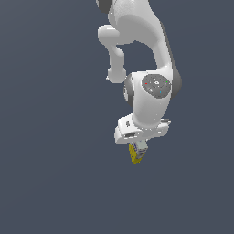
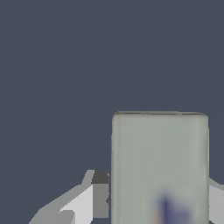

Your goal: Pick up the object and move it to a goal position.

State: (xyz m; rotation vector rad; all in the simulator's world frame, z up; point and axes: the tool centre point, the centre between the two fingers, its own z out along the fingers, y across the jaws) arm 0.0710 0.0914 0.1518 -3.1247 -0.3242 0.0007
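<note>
The object [image 1: 135, 154] is a small yellow carton with a white and blue-grey end. It hangs from under the white arm's hand in the exterior view, with my gripper [image 1: 137, 149] shut on its upper part. In the wrist view the object [image 2: 159, 168] fills the lower right as a pale grey-white face with a blurred blue mark. One grey fingertip [image 2: 100, 192] presses against its side; the other finger shows only as a sliver at the frame's edge.
A plain dark grey-blue surface fills the background in both views. The white arm [image 1: 146, 55] comes down from the top of the exterior view.
</note>
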